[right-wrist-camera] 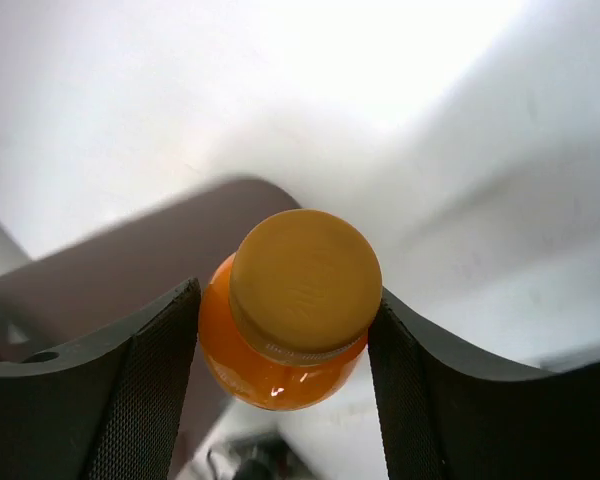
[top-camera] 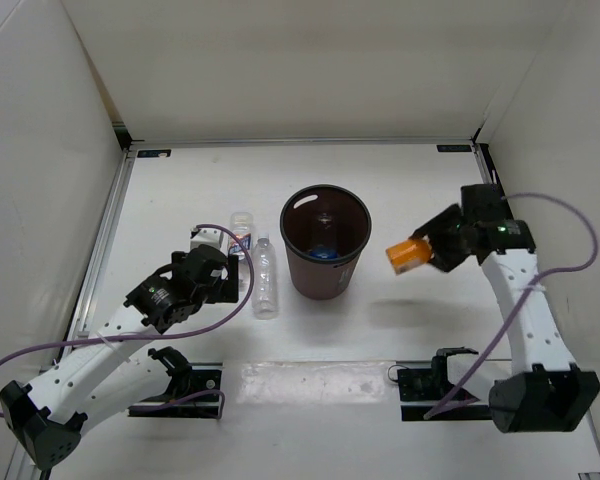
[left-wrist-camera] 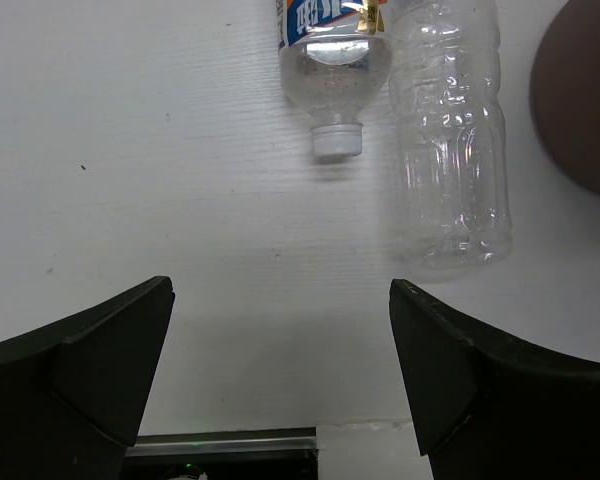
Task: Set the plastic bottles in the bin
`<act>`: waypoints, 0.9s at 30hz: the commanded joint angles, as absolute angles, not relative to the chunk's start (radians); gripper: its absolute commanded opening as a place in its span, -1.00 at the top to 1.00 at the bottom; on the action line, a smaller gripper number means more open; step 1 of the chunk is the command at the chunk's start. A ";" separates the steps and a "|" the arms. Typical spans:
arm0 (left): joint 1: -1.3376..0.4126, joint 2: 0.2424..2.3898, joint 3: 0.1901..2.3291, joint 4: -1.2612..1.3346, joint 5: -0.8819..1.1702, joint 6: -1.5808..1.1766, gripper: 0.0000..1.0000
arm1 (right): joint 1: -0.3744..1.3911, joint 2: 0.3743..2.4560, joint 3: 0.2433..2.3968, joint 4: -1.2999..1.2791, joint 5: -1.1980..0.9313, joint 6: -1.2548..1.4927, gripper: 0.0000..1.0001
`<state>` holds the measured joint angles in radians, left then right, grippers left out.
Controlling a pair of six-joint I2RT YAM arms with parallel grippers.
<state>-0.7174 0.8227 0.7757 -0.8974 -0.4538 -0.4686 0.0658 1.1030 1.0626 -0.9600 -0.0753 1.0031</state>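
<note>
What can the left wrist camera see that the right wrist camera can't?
Only the left wrist view shows two clear bottles lying on the table: a blue-labelled bottle and an unlabelled bottle, beyond the open left gripper. Only the right wrist view shows the orange bottle, squeezed in the right gripper. Both catch part of the brown bin.
</note>
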 commanded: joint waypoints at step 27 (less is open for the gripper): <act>-0.729 0.825 0.792 -0.899 -0.465 -0.472 -1.00 | 0.738 1.367 1.769 -0.773 0.210 0.459 -0.81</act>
